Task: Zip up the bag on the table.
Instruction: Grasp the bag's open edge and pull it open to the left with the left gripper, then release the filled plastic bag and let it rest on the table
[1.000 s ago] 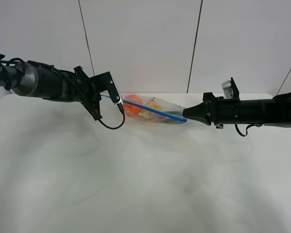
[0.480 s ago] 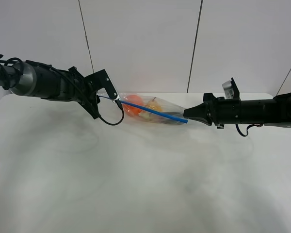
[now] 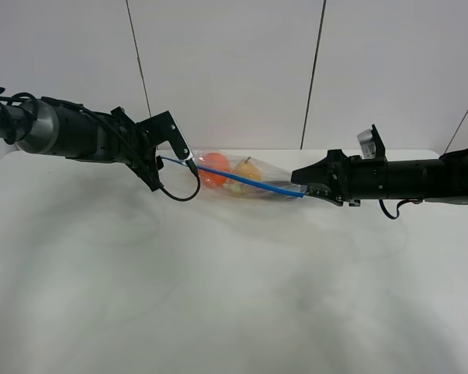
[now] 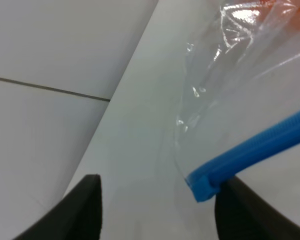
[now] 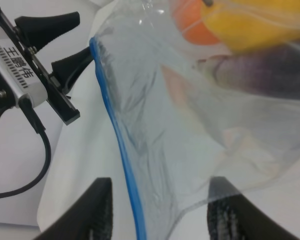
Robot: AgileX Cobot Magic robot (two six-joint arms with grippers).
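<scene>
White table (image 3: 218, 304) carries the bag (image 3: 253, 171) near its far edge, stretched between the two arms. Its blue zipper strip (image 3: 249, 185) ends inside the left gripper (image 4: 165, 210) and right gripper (image 5: 162, 215). Both have their jaws spread and grasp nothing, probably releasing a zipped bag.

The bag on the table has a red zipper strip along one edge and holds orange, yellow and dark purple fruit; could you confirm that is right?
Not quite: the zipper strip is blue, not red, as the right wrist view shows. The bag is indeed on the table and holds orange, yellow and dark purple fruit.
</scene>
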